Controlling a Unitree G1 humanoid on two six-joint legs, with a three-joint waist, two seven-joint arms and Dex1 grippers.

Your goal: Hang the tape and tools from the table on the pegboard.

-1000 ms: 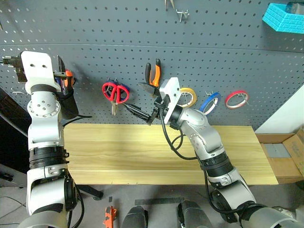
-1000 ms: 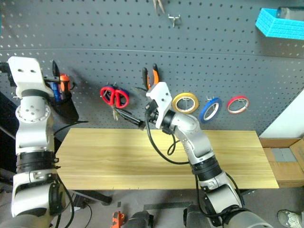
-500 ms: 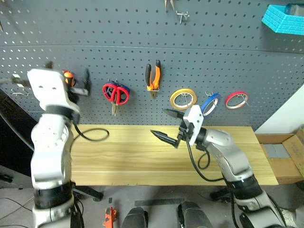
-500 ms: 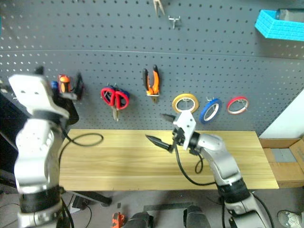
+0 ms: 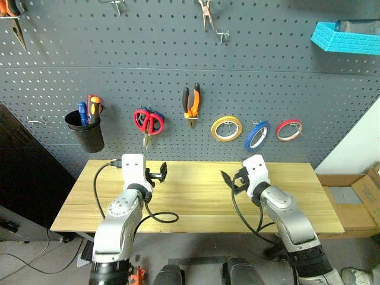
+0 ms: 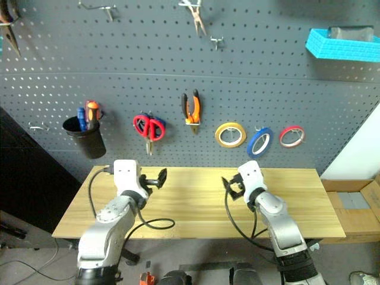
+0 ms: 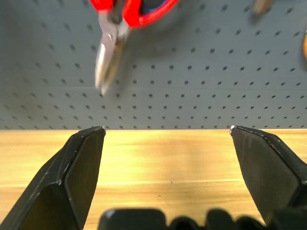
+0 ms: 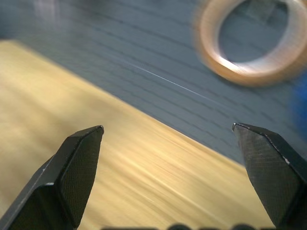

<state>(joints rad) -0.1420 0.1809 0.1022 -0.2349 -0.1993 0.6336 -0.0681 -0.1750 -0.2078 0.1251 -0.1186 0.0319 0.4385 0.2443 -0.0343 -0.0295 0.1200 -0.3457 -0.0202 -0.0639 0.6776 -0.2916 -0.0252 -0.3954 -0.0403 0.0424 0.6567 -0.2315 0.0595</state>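
Note:
On the dark grey pegboard [image 5: 178,59] hang the red-handled scissors [image 5: 148,122], the orange-and-black pliers [image 5: 190,102] and the blue tape [image 5: 257,135]. The orange-and-black screwdriver [image 5: 94,108] stands in a black cup [image 5: 85,132] on the board. Both arms are well above the wood-grain table [image 5: 196,202]. My left gripper [image 5: 159,173] is open and empty, pointing at the board below the scissors [image 7: 106,62]. My right gripper [image 5: 230,180] is open and empty too, facing the board under the yellow tape [image 8: 249,43].
A yellow tape roll [image 5: 226,128] and a red one [image 5: 288,129] flank the blue tape. Bare-metal pliers [image 5: 206,10] and a blue bin [image 5: 344,37] sit high on the board. A black cable [image 5: 157,217] hangs from each arm. A cardboard box [image 5: 350,199] stands at right.
Both arms have dropped from the pegboard to well above the table, the left from the cup, the right from the pliers. Both grippers stayed open. The camera view has also shifted.

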